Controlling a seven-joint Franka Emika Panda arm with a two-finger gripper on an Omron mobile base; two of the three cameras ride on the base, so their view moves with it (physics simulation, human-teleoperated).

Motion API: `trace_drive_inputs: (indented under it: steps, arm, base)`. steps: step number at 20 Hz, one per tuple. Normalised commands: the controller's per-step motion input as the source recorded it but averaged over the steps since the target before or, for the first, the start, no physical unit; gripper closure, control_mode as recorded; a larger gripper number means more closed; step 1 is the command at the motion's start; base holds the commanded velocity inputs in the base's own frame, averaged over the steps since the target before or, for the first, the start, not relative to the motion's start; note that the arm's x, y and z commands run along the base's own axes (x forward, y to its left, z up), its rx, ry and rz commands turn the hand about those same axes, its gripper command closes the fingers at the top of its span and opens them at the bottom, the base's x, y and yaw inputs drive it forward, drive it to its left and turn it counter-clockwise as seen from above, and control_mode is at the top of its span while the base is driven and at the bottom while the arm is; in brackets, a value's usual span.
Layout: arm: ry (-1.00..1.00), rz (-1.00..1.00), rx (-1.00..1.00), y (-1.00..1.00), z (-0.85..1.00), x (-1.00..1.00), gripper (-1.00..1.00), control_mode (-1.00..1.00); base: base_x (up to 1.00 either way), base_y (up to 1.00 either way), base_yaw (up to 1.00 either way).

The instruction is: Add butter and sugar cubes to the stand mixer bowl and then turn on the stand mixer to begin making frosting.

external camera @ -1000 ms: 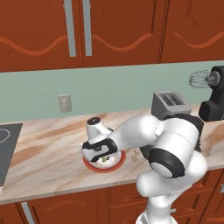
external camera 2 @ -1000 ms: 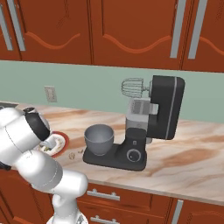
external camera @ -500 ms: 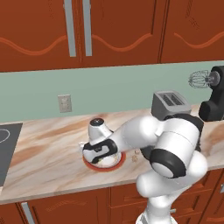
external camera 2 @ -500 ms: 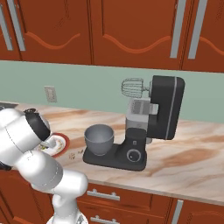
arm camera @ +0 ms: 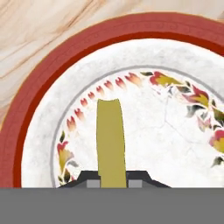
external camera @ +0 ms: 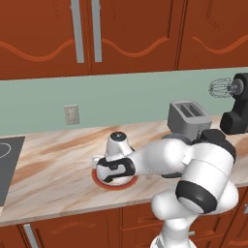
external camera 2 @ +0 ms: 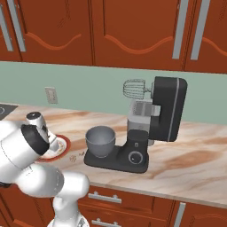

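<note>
In the hand view the butter (arm camera: 110, 140), a pale-yellow stick, lies on the white plate with a red rim (arm camera: 39, 78) and floral ring. Its near end sits between the two dark tips of my gripper (arm camera: 113, 179), which is shut on it. From the left base view my hand (external camera: 114, 167) is low over that plate (external camera: 102, 183), hiding what lies on it. The stand mixer (external camera 2: 164, 115) stands further right on the counter, its grey bowl (external camera 2: 100, 141) on the base under the raised whisk. I cannot make out the sugar cubes.
A grey toaster (external camera: 189, 118) stands at the back of the counter behind the mixer (external camera: 236, 104). A black cooktop (external camera: 7, 162) lies at the far left. Wooden cabinets hang overhead. The plate (external camera 2: 62, 148) sits left of the mixer base.
The jaws have closed onto the butter stick. My hand has stayed low over the plate, almost unmoved.
</note>
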Motion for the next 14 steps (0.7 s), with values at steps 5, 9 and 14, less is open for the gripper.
trace_drive_inputs:
  steps: [5,9,14]
  arm:
    - [-0.05,0.0,0.0,-0.11,0.54,-0.16,1.0,-1.0]
    - [-0.08,0.0,0.0,-0.1,0.64,-0.2,1.0,-1.0]
    - [-0.14,0.0,0.0,-0.13,0.61,-0.26,1.0,-1.0]
  base:
    - [0.0,0.0,0.0]
    - [0.0,0.0,0.0]
    - [0.0,0.0,0.0]
